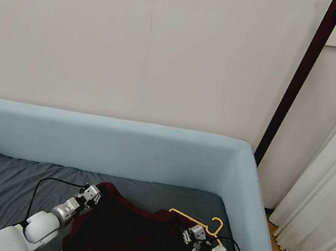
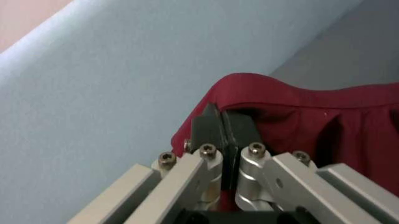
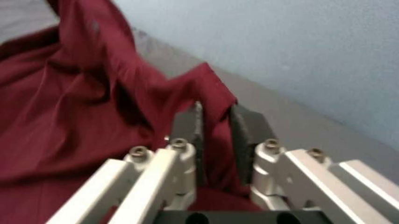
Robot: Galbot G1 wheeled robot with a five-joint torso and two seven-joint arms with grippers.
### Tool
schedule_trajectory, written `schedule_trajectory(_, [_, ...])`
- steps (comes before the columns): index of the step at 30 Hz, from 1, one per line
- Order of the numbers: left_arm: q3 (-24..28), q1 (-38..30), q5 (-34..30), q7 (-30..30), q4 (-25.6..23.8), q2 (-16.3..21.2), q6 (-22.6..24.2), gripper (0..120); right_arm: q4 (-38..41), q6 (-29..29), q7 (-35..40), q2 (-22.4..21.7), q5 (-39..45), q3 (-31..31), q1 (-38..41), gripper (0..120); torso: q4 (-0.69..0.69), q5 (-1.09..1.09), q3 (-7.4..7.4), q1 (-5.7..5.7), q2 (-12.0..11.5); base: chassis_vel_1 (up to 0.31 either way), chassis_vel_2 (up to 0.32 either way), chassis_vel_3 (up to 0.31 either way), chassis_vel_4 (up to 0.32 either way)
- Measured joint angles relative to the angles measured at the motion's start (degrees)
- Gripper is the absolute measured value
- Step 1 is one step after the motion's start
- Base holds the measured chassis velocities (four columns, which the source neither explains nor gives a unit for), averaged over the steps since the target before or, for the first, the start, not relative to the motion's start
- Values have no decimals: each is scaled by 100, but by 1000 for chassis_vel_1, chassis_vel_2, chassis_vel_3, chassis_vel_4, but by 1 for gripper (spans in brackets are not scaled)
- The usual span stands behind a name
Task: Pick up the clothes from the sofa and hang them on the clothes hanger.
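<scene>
A dark red garment (image 1: 123,231) lies bunched on the sofa's grey seat (image 1: 0,178), with a yellow hanger (image 1: 205,222) at its right shoulder. My left gripper (image 1: 91,194) sits at the garment's upper left corner. In the left wrist view the left gripper (image 2: 221,126) is shut on the red cloth's (image 2: 299,112) edge. My right gripper (image 1: 194,234) is at the garment's right side beside the hanger. In the right wrist view the right gripper (image 3: 215,128) is partly open around a raised fold of the red garment (image 3: 74,116).
The sofa's pale blue backrest (image 1: 122,147) runs behind the garment, and its right arm (image 1: 251,198) bounds the seat. A dark pole of the clothes rack (image 1: 297,87) stands at the upper right beside a white curtain (image 1: 325,202).
</scene>
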Motion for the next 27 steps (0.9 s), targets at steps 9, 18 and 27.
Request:
schedule_trajectory(9, [-127, 37, 39, -2, 130, -76, -45, 0, 346, 168, 101, -463, -731, 474, -930, 53, 0, 2, 0, 0, 1, 0, 0, 0, 0])
schedule_trajectory(18, [-202, 214, 88, -2, -36, -69, -72, 0, 253, -349, 66, -734, 97, 1107, -953, 84, -1, 1, 0, -1, 1, 0, 0, 0, 0])
schedule_trajectory(27, [-264, 395, 208, -6, -307, 11, -137, 0, -1031, -1101, -657, -548, 71, 805, -259, 100, -2, 2, 1, 0, 1, 0, 0, 0, 0])
